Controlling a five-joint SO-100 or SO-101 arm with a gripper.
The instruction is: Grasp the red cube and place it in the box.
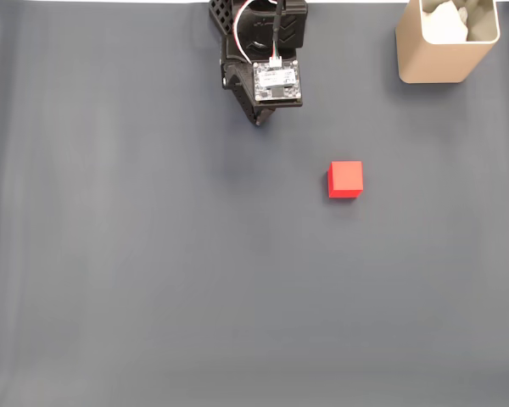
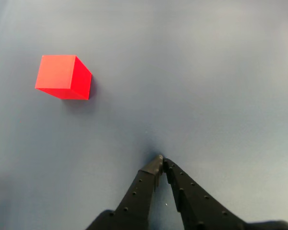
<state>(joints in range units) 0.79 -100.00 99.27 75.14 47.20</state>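
Here, one red cube (image 1: 345,179) is sitting alone on a dark grey table surface (image 1: 153,280), a little right of centre in the fixed view. Being a cube, it is showing no long axis; in that view its edges are lying nearly square to the picture, with the top face and a thin strip of its near side showing. In the wrist view the red cube (image 2: 63,76) is lying in the upper left, turned so that one vertical edge is pointing down and to the right, with a bright face and a darker shaded face both showing. One box (image 1: 445,41), beige with rounded corners, is standing upright at the top right corner of the fixed view, well apart from the cube, with pale contents visible inside it. One black gripper (image 1: 256,119) is hanging at the top centre of the fixed view, up and to the left of the cube. In the wrist view the gripper (image 2: 161,159) is rising from the bottom edge, its two fingertips meeting at a point with nothing between them, clear of the cube.
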